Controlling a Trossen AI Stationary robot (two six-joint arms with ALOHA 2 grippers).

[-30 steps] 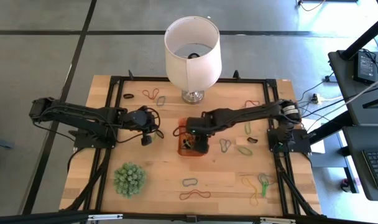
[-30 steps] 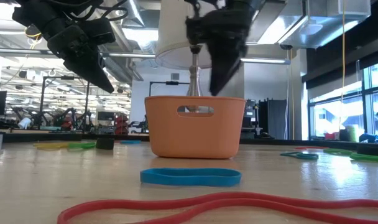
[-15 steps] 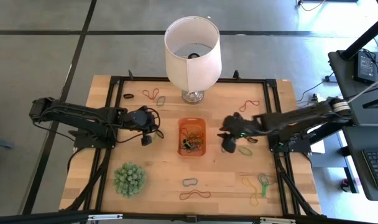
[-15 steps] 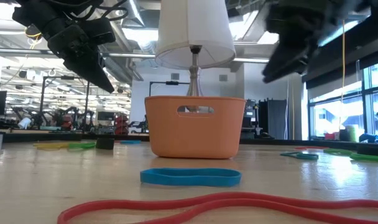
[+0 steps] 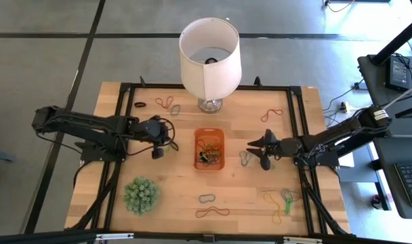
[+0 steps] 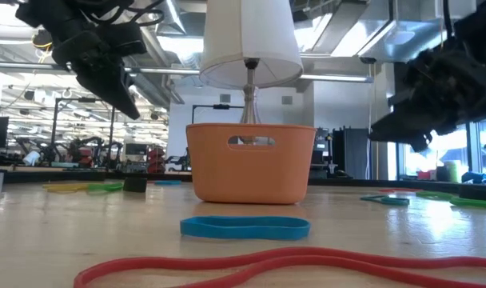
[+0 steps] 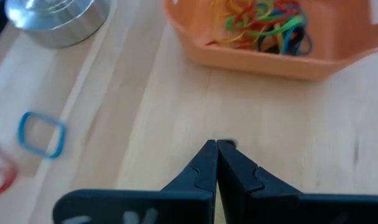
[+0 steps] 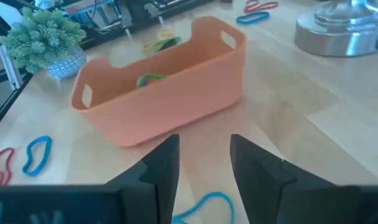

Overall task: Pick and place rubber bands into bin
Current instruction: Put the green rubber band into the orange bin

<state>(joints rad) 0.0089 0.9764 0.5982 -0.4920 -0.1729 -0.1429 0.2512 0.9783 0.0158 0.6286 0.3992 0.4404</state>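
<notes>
Now the right gripper (image 5: 258,150) hovers with fingers partly open and empty, right of the orange bin (image 5: 209,150), above a loose rubber band (image 5: 245,158); left gripper (image 5: 159,144), fingers pressed together, waits left of the bin, which holds a tangle of bands (image 7: 263,23)

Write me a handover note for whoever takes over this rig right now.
Left gripper: shut, empty, hovering left of the small orange plastic bin.
Right gripper: open, empty, right of the bin, above a loose band.
Done: several coloured rubber bands lie in the bin.
Left: thin loops scattered over the wooden table, near the white lamp and along the front edge.
</notes>
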